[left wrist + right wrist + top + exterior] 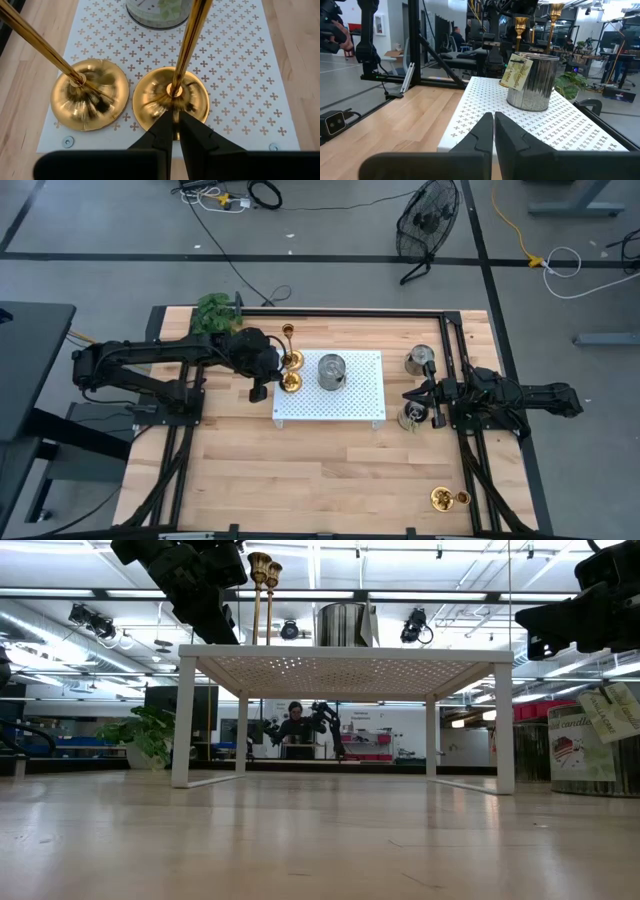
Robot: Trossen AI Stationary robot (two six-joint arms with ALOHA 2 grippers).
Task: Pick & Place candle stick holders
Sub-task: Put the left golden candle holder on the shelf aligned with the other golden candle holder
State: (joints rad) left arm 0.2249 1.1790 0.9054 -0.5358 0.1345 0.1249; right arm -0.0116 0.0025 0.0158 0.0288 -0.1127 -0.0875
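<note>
Left wrist view: left pincer nearly clenched, fingertips at the base rim of one tall brass holder on the white rack's left edge, empty. Polished metal, prob slippery, top-heavy; grab stem low. Right pincer clenched empty, right table edge.

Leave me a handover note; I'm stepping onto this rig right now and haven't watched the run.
Left gripper: fingers all but closed, over the near rim of one holder's base; no clear grip on it.
Right gripper: shut, empty, waiting beside the white rack on its right.
Done, it seems: two tall candle stick holders stand upright, side by side, at the rack's left edge.
Left: the third holder is on the table, off the rack, near the corner on the right arm's side; probably the next one to move.
</note>
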